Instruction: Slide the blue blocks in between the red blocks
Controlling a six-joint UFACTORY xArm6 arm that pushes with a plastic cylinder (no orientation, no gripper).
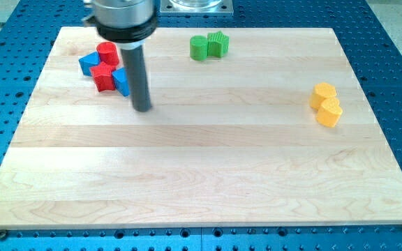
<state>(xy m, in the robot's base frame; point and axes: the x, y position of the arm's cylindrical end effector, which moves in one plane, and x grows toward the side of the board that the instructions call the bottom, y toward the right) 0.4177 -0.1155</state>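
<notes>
Blue blocks sit at the table's (201,174) ten o'clock, mixed with the reds; no jaws, only my tip (142,109), bare. At its eleven o'clock a blue block (121,81) touches the red star-like block (103,77); beyond, red cylinder (107,52), blue block (87,64). Matte pieces, smooth pale wood

no readable text, label or number shows anywhere.

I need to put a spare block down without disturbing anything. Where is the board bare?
Bare: the whole lower half, and the middle between my tip and the yellow blocks. Crowded: upper left, red blocks with blue blocks; green blocks at top.
</notes>
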